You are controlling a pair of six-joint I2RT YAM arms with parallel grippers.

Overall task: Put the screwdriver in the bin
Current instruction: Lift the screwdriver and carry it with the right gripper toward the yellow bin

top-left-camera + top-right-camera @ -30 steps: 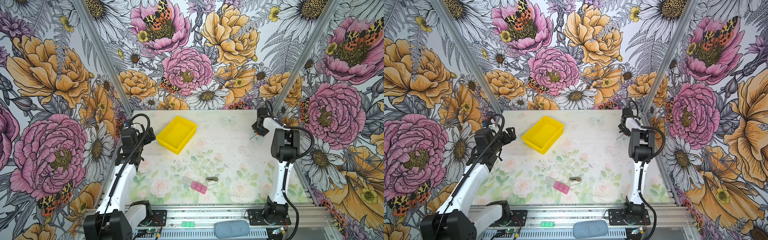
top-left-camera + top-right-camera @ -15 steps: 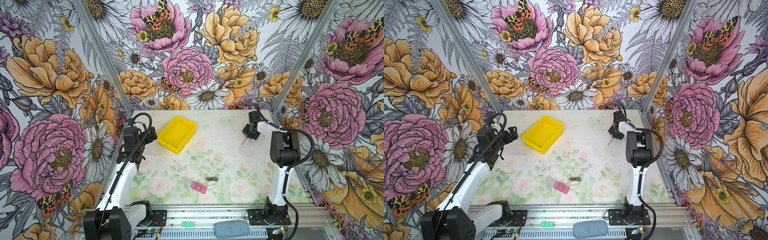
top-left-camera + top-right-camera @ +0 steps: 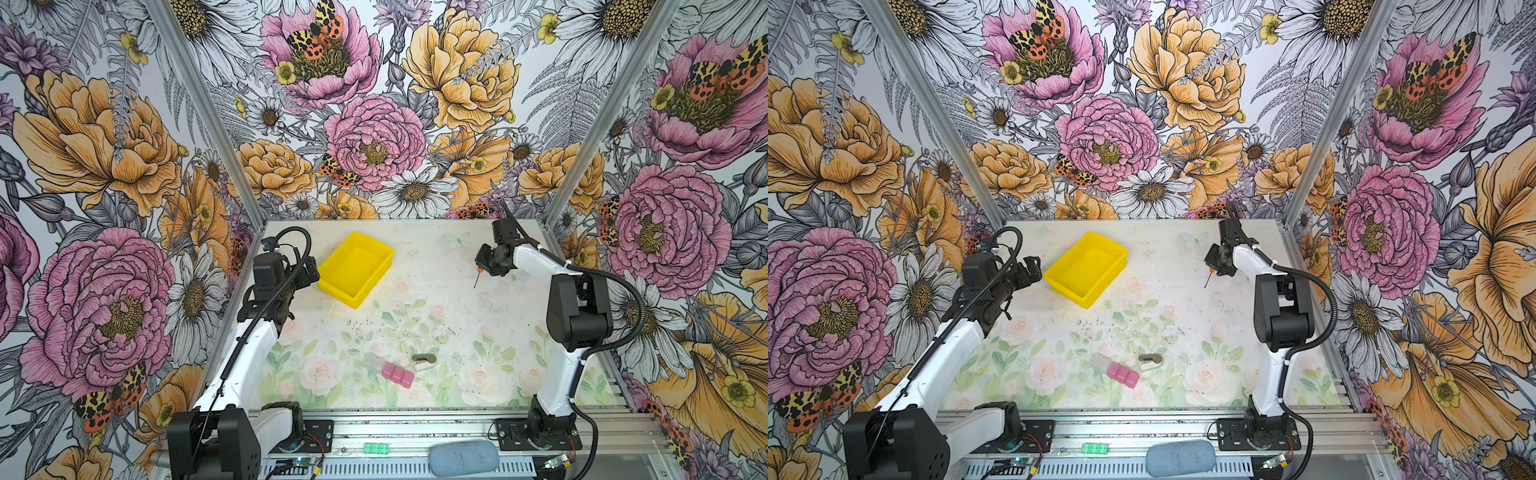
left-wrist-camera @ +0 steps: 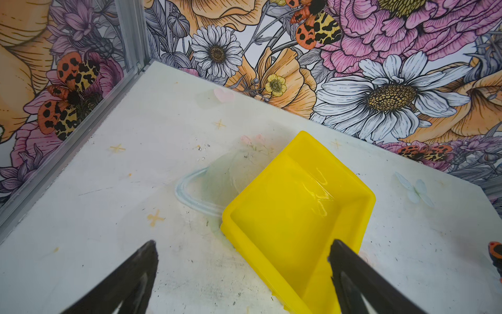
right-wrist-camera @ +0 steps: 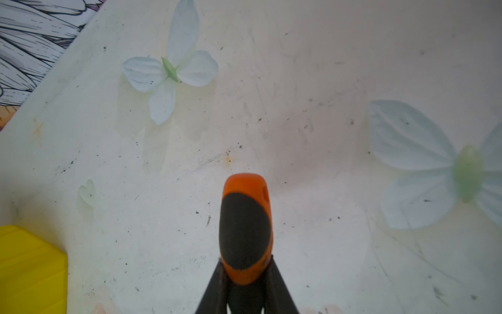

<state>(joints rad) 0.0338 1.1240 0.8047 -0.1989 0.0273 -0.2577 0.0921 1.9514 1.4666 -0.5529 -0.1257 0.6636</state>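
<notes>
The screwdriver has an orange-and-black handle, and my right gripper is shut on it. In both top views the right gripper hovers over the back right of the table. The screwdriver's thin shaft points down, clear of the surface. The yellow bin sits empty at the back left, well left of the screwdriver. Only its corner shows in the right wrist view. My left gripper is open beside the near left end of the bin, holding nothing.
A pink block, a clear block and a small white-and-metal item lie near the table's front middle. A green brick and a grey-blue pad rest on the front rail. Flowered walls close in three sides.
My right gripper has carried the screwdriver leftward from the back right corner toward the bin. The left gripper has edged slightly closer to the bin.
</notes>
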